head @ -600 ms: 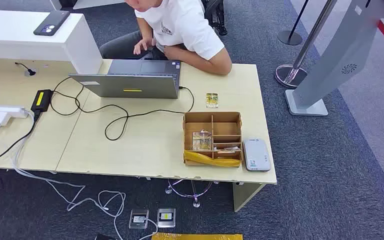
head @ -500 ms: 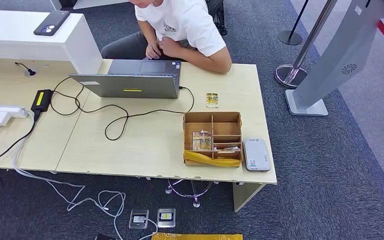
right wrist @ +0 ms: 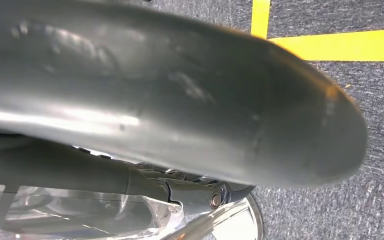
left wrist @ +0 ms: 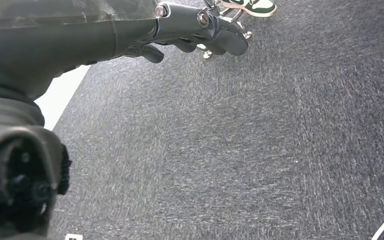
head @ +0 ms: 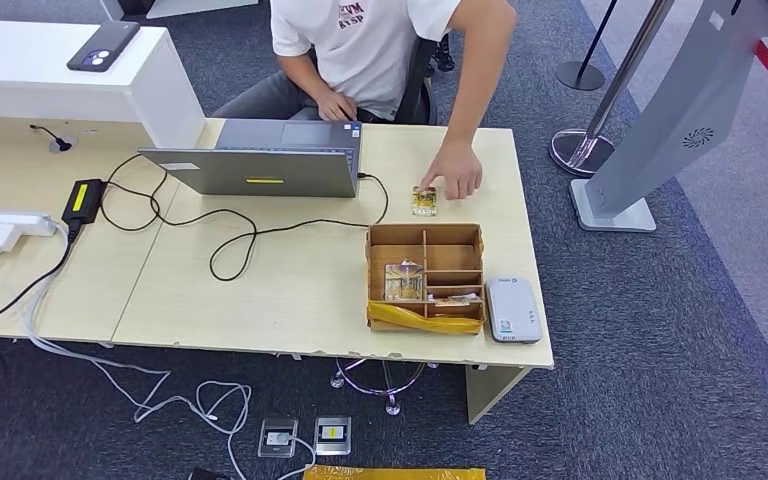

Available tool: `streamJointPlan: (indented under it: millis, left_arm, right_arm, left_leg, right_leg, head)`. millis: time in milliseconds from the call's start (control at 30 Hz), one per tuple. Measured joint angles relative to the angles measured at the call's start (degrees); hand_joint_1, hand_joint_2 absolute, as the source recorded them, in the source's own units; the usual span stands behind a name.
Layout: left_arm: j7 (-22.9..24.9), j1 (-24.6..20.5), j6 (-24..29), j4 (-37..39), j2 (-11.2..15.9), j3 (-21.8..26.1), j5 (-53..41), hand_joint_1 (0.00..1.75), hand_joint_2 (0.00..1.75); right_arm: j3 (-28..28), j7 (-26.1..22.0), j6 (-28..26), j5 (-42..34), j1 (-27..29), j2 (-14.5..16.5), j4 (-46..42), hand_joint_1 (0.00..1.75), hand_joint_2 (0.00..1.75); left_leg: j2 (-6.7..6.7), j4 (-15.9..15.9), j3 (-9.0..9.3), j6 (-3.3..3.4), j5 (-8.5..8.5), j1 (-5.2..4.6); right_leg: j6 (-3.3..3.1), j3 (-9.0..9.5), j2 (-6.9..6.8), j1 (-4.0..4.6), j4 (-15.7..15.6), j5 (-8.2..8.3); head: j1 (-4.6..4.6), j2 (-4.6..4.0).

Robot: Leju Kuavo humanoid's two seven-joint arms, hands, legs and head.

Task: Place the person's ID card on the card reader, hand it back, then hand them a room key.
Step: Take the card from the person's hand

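Desk (head: pixel 290 290) holds ID card (head: pixel 423 200) under person's hand (head: pixel 453 170).

One laptop (head: pixel 265 160), one cardboard organizer (head: pixel 425 277), one card reader (head: pixel 513 309), one phone (head: pixel 103 45), one person (head: pixel 380 50).

We see person (head: pixel 380 45) now upright, arm stretched toward frame centre, hand (head: pixel 453 170) touching ID card (head: pixel 423 200).

Even, bright indoor light on my head feed.
Desk (head: pixel 290 290) sharp, shadows soft; my right hand (right wrist: pixel 180 100) looms blurred with glare streaks; left wrist carpet (left wrist: pixel 230 150) grainy.
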Motion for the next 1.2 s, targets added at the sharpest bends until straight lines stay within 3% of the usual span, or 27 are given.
streamJointPlan:
  millis: [200,333,433,533,667,767,933,1033,1200]
  left_arm:
    - [-0.17,0.0,0.0,0.0,0.0,0.03,0.25,0.0,0.0]
    - [-0.61,-0.01,0.0,0.0,0.01,0.05,0.11,0.0,0.0]
    - [-1.22,-0.02,0.0,0.0,0.03,0.04,-0.02,0.0,0.0]
    - [-1.37,-0.02,0.02,-0.02,0.16,-0.05,0.17,0.0,0.0]
    - [-1.37,-0.02,0.01,-0.02,0.61,-0.15,1.23,0.0,0.0]
    - [-1.66,-0.19,0.02,-0.02,0.86,-0.17,1.5,0.0,0.0]
    - [-2.06,-0.27,0.01,-0.01,0.92,-0.2,1.46,0.0,0.0]
    - [-2.27,-0.19,0.0,-0.02,0.91,-0.2,1.41,0.0,0.0]
    - [-2.69,-0.16,0.02,-0.02,0.9,-0.21,1.44,0.0,0.0]
  right_arm:
    - [0.56,0.67,-0.83,-0.11,-0.15,-0.41,-0.03,0.0,0.0]
    - [0.66,1.67,-2.64,-0.61,-0.56,-1.64,-0.36,0.0,1.75]
    - [0.67,3.43,-8.24,-0.96,-1.35,-3.92,-0.99,0.0,1.75]
    - [0.78,8.55,-11.4,-1.28,-3.23,-10.43,-3.64,0.0,1.75]
    - [1.56,18.32,-6.34,3.3,-6.76,-23.4,-13.78,0.0,1.75]
    - [1.53,19.82,-0.66,11.19,-11.23,-29.54,-20.5,0.0,1.75]
    - [-0.33,20.05,6.33,23.57,-15.16,-32.95,-29.19,0.0,1.75]
    - [-2.58,20.05,9.86,29.32,-15.84,-33.1,-35.48,0.0,1.75]
    - [-4.89,20.1,13.09,32.73,-19.13,-33.06,-44.03,0.0,1.75]
  left_leg:
    - [0.0,0.0,0.0,0.0,0.0,0.0]
    - [0.0,0.0,0.0,0.0,0.0,-0.01]
    - [0.0,0.0,-0.01,0.01,0.0,-0.07]
    - [0.0,0.01,-0.01,0.13,0.04,-0.24]
    - [0.03,0.02,-0.12,0.34,0.11,-0.47]
    - [0.15,0.02,-0.01,0.36,0.12,-0.49]
    - [-0.24,0.03,-0.08,0.42,0.25,-0.38]
    - [-0.28,0.02,-0.18,0.4,0.26,-0.33]
    - [-0.31,0.02,-0.19,0.41,0.26,-0.33]
  right_leg:
    - [0.0,0.0,0.0,0.0,0.0,0.0]
    - [0.0,0.01,0.0,-0.01,0.0,0.0]
    - [0.02,0.01,0.0,-0.07,-0.01,0.01]
    - [0.12,0.03,0.01,-0.26,-0.01,0.07]
    - [0.29,0.03,0.03,-0.49,-0.01,0.16]
    - [0.39,0.02,0.2,-0.51,-0.03,0.23]
    - [0.4,0.08,-0.23,-0.4,0.0,0.24]
    - [0.38,0.05,-0.32,-0.35,0.03,0.23]
    - [0.35,0.01,-0.32,-0.35,0.02,0.2]
  head:
    - [-0.01,0.01]
    - [0.0,0.0]
    - [-0.02,0.0]
    - [-0.04,0.01]
    - [0.02,0.0]
    - [-0.01,-0.01]
    - [-0.02,0.01]
    - [-0.02,0.01]
    - [-0.01,0.01]
